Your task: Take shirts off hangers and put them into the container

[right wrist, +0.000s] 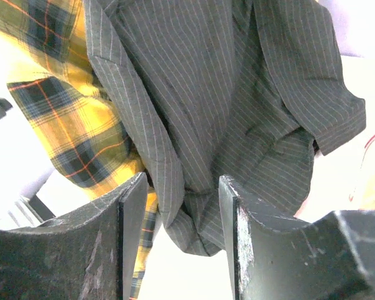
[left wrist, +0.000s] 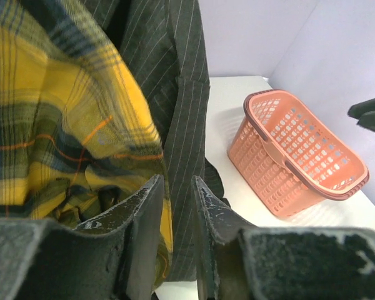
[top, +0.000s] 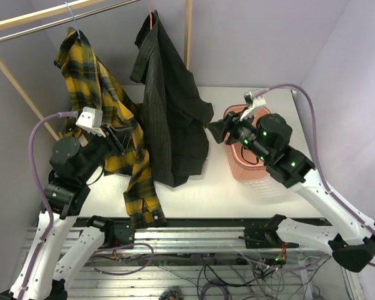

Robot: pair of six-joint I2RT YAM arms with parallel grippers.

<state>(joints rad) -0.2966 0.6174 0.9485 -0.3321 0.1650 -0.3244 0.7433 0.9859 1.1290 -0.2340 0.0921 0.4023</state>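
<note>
Plaid shirt [left wrist: 62,125] w/ hem btwn jaws; basket [left wrist: 300,156] right.

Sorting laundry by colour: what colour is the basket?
Salmon pink basket, clearest in the left wrist view.

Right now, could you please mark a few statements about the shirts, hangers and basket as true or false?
1. Both shirts hang from the rail. True: the plaid shirt and the dark striped shirt are both still hanging.
2. The basket already holds a shirt. False: no shirt is in it.
3. The dark shirt hangs on the blue hanger. False: its hanger is pink; the blue hanger carries the plaid shirt.
4. The left fingers have plaid fabric between them. True.
5. The basket lies tipped over. False: it stands upright.
</note>
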